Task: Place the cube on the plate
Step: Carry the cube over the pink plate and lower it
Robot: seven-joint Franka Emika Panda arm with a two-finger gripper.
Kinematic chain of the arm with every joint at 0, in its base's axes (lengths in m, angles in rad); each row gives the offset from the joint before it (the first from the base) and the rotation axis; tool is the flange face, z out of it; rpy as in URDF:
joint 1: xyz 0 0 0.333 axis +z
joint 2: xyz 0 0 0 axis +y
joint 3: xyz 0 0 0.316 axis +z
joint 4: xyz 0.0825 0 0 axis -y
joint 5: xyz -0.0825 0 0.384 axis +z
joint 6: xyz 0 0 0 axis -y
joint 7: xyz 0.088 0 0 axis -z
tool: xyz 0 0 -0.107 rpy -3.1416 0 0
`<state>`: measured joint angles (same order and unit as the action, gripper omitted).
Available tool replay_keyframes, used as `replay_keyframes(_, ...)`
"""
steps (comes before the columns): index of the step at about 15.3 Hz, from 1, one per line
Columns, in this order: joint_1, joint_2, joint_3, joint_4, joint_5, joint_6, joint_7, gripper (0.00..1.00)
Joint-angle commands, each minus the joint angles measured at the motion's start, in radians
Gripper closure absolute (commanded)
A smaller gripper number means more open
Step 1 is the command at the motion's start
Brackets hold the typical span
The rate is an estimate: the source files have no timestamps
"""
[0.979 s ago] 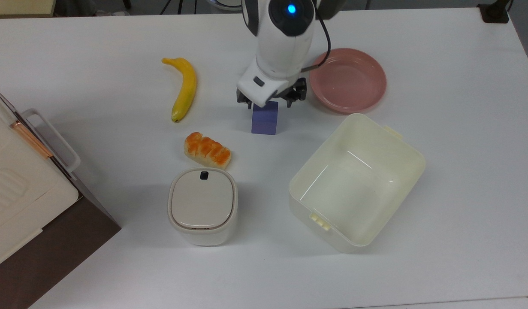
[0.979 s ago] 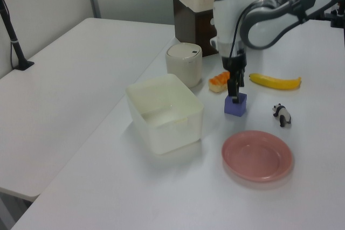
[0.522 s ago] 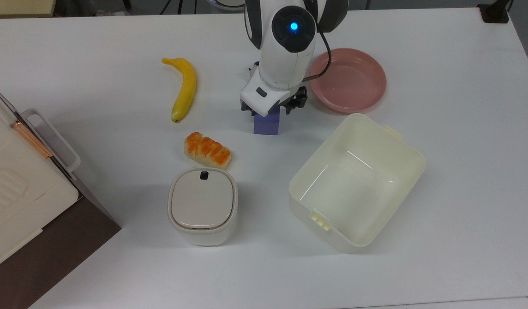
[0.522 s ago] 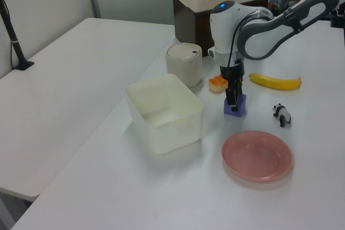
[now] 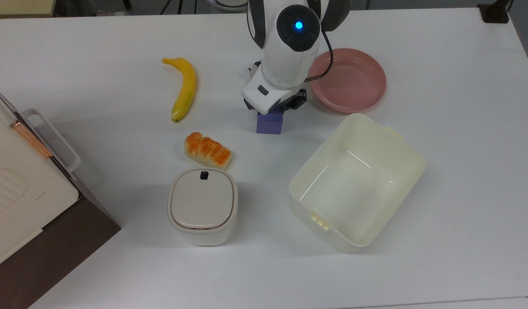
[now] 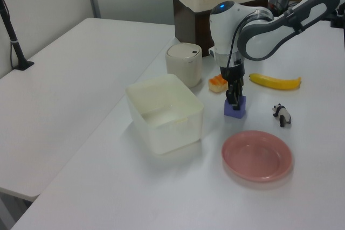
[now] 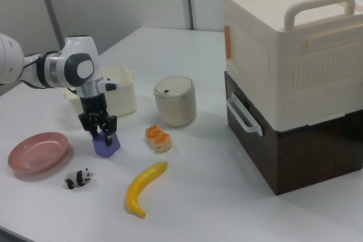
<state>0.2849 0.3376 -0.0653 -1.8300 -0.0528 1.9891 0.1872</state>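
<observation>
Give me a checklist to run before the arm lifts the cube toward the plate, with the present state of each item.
1. Gripper lowered over the cube: ok, its fingers reach down around the block's top.
2. Fingers closed firmly on the cube: cannot tell.
3. Cube resting on the table: ok, not yet lifted.
4. Plate empty: ok, nothing lies in it.
5. Path to the plate: ok, the cream tub sits to one side of it in the top view.
6. Panda toy away from the plate: ok, apart from it.
</observation>
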Motion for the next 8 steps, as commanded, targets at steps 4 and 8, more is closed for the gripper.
replay_keyframes(4, 0.039, -0.124, 0.119, -0.014, -0.03, -0.145, 0.029, 0.82)
replay_keyframes(8, 0.144, -0.121, 0.137, -0.018, -0.032, -0.148, 0.047, 0.82)
